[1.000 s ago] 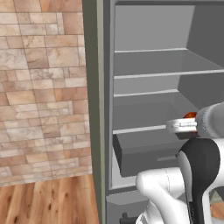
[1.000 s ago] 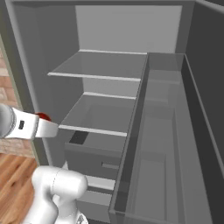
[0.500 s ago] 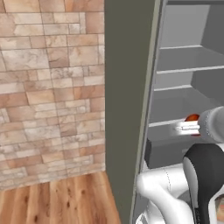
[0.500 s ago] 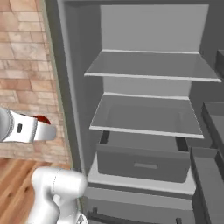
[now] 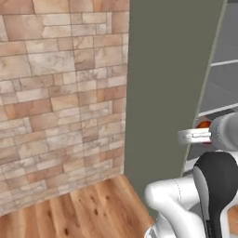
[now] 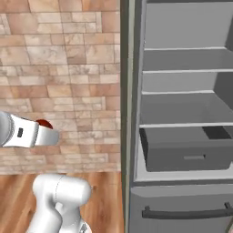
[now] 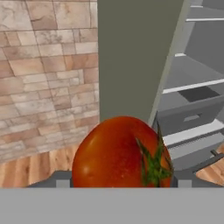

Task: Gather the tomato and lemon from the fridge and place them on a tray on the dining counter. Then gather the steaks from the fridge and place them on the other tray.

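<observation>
The tomato (image 7: 118,151), red-orange with a green stem, sits large between my fingertips in the hand view. My gripper (image 7: 122,181) is shut on it. From the left base the gripper (image 5: 199,132) hangs in front of the fridge's grey side (image 5: 167,83), with the tomato (image 5: 203,124) peeking above it. From the right base the gripper (image 6: 45,132) and tomato (image 6: 43,123) are left of the open fridge (image 6: 182,109), against the brick wall. The fridge's shelves look bare. The lemon, steaks, trays and dining counter are out of view.
A brick wall (image 6: 59,68) stands left of the fridge, above a wooden floor (image 5: 79,209). Inside the fridge a grey drawer (image 6: 186,152) sits under the lowest shelf. Below it is a drawer front with a dark bar handle (image 6: 182,212).
The whole picture has shifted: the base has turned, so the fridge slid right and the brick wall came into view. The gripper stays shut on the tomato.
</observation>
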